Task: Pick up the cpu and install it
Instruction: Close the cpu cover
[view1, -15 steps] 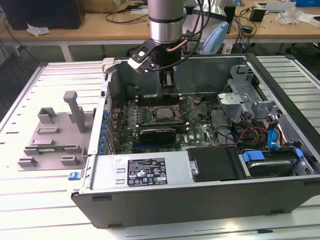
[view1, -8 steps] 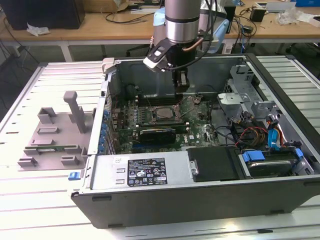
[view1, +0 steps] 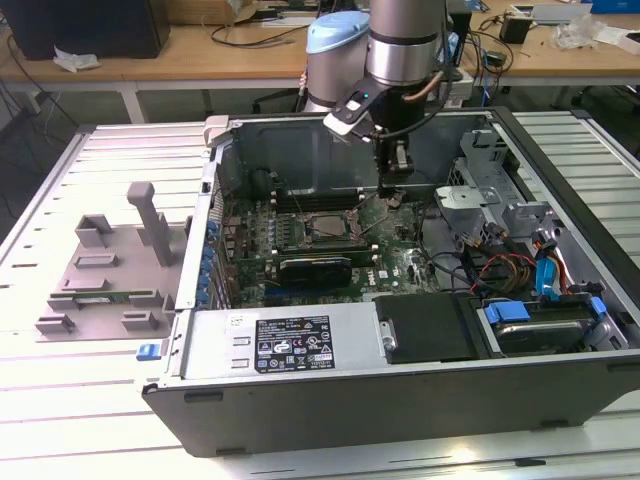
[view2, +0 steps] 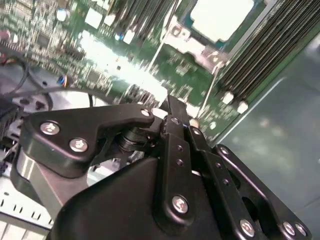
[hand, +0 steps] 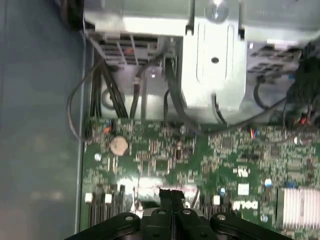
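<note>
we judge the cpu (view2: 220, 17) seated in its socket (view2: 192, 46), gripper (hand: 172, 194) pinched shut on nothing (latching wants steady pressure).

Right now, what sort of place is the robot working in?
Probably a robotics lab or electronics workshop. An opened computer case lies on a slatted metal table under the robot arm, and wooden workbenches behind carry loose cables and equipment.

Wooden desks (view1: 200, 52) behind a slatted white table (view1: 70, 420)
</note>
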